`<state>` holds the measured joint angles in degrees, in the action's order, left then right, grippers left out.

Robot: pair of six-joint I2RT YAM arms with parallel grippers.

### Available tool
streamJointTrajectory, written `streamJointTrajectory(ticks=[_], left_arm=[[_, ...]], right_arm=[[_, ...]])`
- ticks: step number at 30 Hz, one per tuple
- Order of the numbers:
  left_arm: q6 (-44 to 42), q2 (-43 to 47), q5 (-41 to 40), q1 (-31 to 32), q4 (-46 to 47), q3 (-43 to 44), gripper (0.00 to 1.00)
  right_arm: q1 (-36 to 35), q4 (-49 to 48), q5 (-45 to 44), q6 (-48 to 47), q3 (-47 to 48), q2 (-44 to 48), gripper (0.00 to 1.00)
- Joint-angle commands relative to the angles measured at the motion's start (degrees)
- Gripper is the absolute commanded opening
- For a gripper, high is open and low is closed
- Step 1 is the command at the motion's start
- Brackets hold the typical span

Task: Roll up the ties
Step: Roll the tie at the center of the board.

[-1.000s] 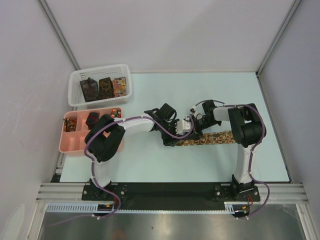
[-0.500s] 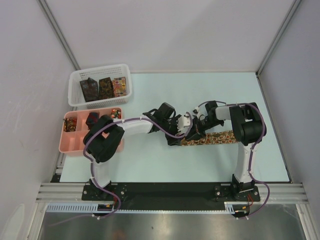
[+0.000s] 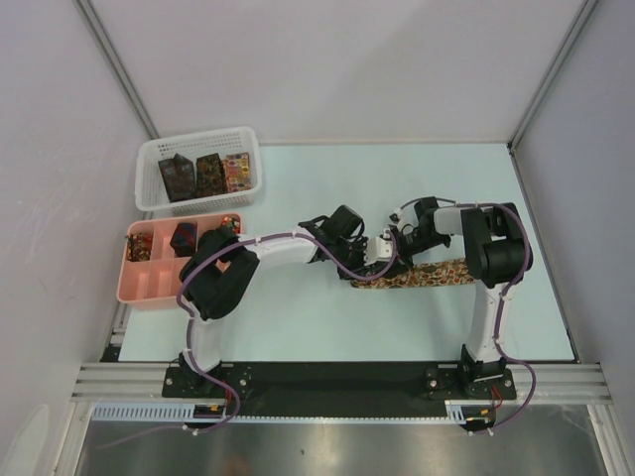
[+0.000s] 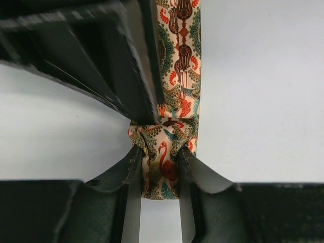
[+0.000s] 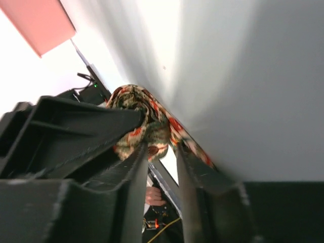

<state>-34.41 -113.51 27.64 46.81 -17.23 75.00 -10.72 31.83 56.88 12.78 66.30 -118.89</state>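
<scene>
A brown-gold patterned tie (image 3: pixel 427 274) lies as a strip across the table towards the right arm. Its left end is wound into a small roll (image 4: pixel 163 135). My left gripper (image 4: pixel 161 169) is shut on that roll from the side; in the top view it (image 3: pixel 369 266) sits at the strip's left end. My right gripper (image 5: pixel 158 149) grips the same roll (image 5: pixel 144 121) from the other side, and it shows from above (image 3: pixel 390 250) too. The right gripper's dark fingers (image 4: pixel 121 66) fill the upper left of the left wrist view.
A white mesh basket (image 3: pixel 149 159) at the back left holds three folded ties (image 3: pixel 206 174). A pink compartment tray (image 3: pixel 144 288) in front of it holds small rolls (image 3: pixel 184 238). Both arms cross the table's middle. Grey walls close in left and right.
Both grippers have moved right along the tie with the roll between them. The flat strip left on the table is shorter.
</scene>
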Motion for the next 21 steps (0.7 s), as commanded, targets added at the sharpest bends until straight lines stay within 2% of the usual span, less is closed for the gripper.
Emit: streamJointTrajectory(ticks=[1,5,10,12,13,15,16,21], left_arm=[[-2.7,0.6,-3.4,0.0,-6.6,-2.2,0.26],[-2.4,0.2,-3.5,0.0,-6.6,-1.7,0.26],[-2.1,0.0,-4.2,0.3,-6.6,-1.1,0.28],[-2.0,0.1,-4.3,0.4,-6.7,-1.1,0.31],[-2.0,0.2,-4.2,0.4,-6.7,-1.2,0.33],[-2.1,0.8,-4.1,0.4,-6.8,-1.5,0.39],[-2.1,1.2,-3.8,0.3,-6.4,-1.9,0.43],[0.6,3.4,0.6,-1.7,-3.7,-2.8,0.66]], right_arm=[[1.7,4.1,-0.1,-2.8,1.8,3.7,0.37],[-1.0,3.2,1.9,-1.6,1.6,5.1,0.43],[-3.7,0.9,2.2,0.5,1.7,3.7,0.42],[-4.0,1.4,0.2,-0.1,2.2,2.3,0.34],[-3.8,2.0,-1.0,-0.8,2.3,1.8,0.2],[-2.6,3.9,-4.3,-2.8,2.1,0.8,0.03],[-2.1,4.5,-5.1,-3.2,1.6,0.5,0.0],[1.2,6.2,-9.7,-7.1,-0.4,-0.6,0.0]])
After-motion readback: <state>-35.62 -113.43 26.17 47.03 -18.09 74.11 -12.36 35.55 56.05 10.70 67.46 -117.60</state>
